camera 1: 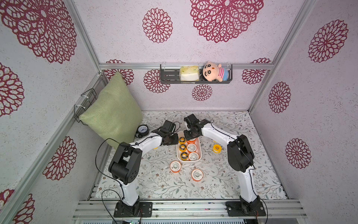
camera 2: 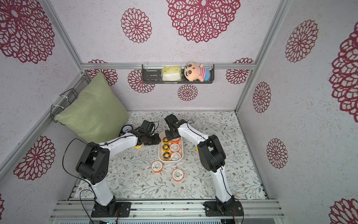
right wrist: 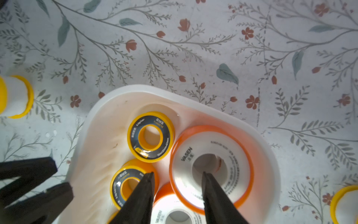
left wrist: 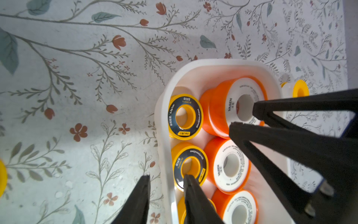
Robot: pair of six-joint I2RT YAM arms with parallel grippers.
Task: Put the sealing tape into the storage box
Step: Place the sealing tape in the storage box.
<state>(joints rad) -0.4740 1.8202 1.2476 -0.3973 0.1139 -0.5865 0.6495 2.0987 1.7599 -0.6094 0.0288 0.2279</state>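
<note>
Hovering jaws apart over the storage box, the right gripper straddles one wall of an orange spool inside, the left gripper parted too, while two loose orange spools lie on the table between both arms.

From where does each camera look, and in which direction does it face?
Both top views: high overhead, looking down and forward; both arms, glossy white plastic storage box.
Left wrist: on the left arm, looking down into the box; left gripper.
Right wrist: same, from opposite side; right gripper.
Shared: wrist views both show at least two black-faced yellow sealing tape spools.
</note>
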